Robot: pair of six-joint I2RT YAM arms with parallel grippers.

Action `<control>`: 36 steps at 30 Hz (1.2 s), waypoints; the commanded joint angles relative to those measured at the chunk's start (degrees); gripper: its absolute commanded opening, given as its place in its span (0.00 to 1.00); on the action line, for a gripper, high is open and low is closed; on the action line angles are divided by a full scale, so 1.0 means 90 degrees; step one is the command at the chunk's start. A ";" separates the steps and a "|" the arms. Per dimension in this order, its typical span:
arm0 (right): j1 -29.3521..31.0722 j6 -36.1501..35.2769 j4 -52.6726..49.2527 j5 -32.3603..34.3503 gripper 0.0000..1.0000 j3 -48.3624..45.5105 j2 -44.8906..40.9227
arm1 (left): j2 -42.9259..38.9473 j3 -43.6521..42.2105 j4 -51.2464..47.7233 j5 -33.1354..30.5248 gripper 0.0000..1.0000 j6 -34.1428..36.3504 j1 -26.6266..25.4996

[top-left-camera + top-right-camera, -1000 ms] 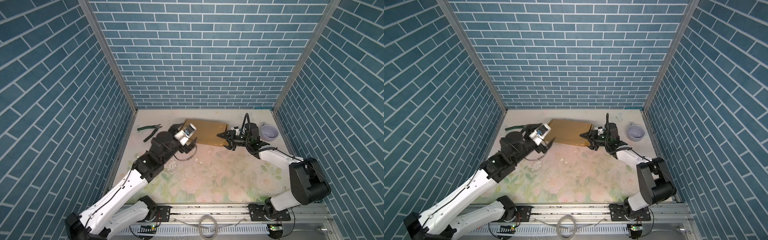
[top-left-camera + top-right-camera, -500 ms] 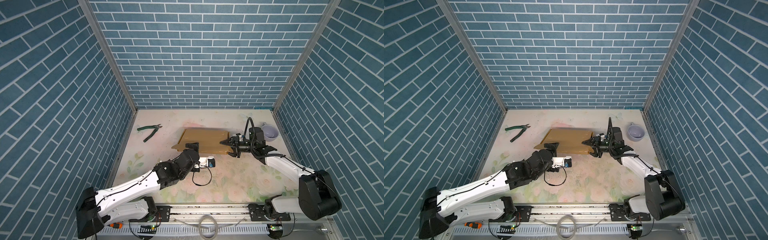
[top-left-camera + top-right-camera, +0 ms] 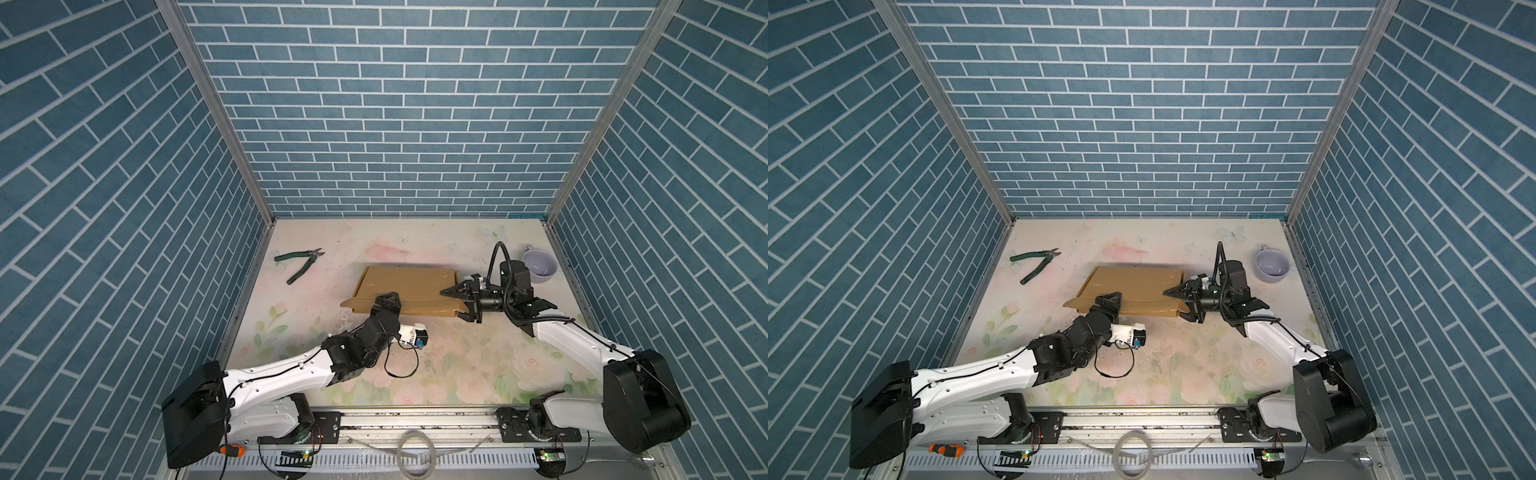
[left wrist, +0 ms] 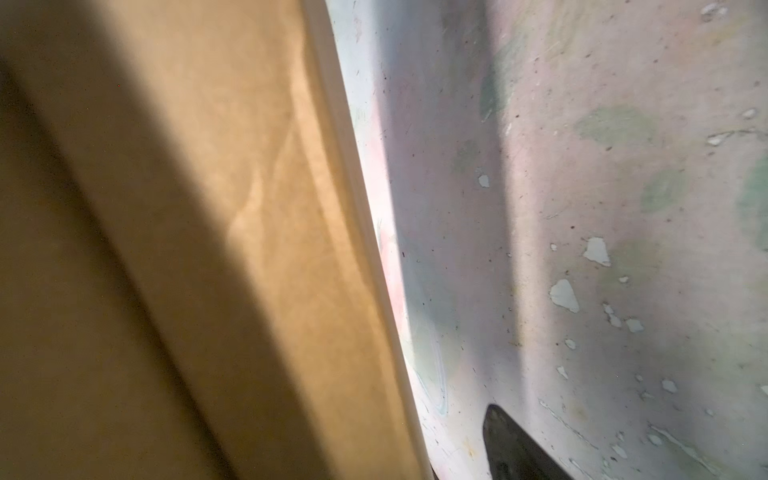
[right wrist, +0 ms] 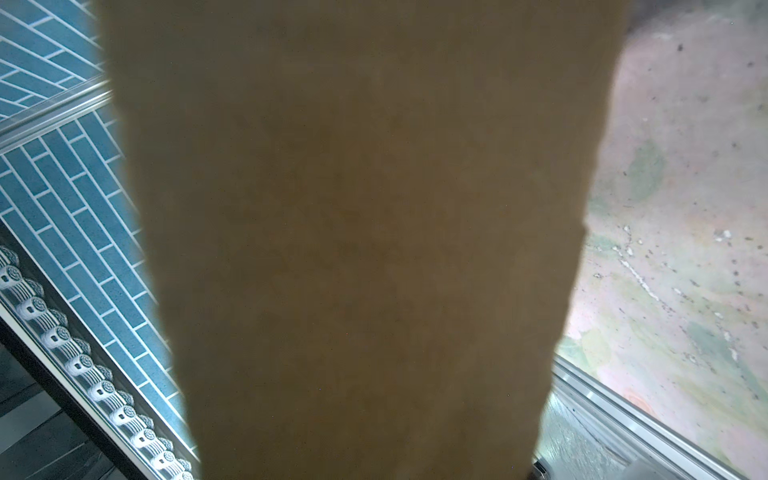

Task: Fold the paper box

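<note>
The paper box, a flat brown cardboard piece, lies mid-table in both top views. My left gripper sits at its near edge with one finger lying on the cardboard. In the left wrist view the paper box fills one side. One dark fingertip stands over the table, apart from the cardboard edge, and the other finger is hidden. My right gripper holds the box's right end, one finger above and one at the near corner. The paper box runs into the jaws in the right wrist view.
Green-handled pliers lie at the back left. A lilac cup stands at the back right, close behind my right wrist. An orange-handled screwdriver rests on the front rail. Blue brick walls enclose three sides.
My left arm swung from above the box's left end down to its near edge, and its jaws have narrowed. The right gripper and the box shifted slightly towards the front.
</note>
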 commanded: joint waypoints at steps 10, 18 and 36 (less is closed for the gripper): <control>0.0042 0.0290 0.0531 -0.0150 0.71 0.0191 -0.0118 | -0.0152 0.0405 -0.0410 0.0017 0.44 -0.0111 0.0215; -0.0457 -0.0102 0.0133 -0.0047 0.82 -0.0056 -0.0422 | -0.0241 0.1580 -0.2783 0.0511 0.44 -0.1085 0.0628; -0.1967 -0.3539 -0.3883 0.1143 0.82 0.1175 -0.0212 | 0.2486 0.5992 -0.9276 0.4328 0.57 -0.2364 0.1781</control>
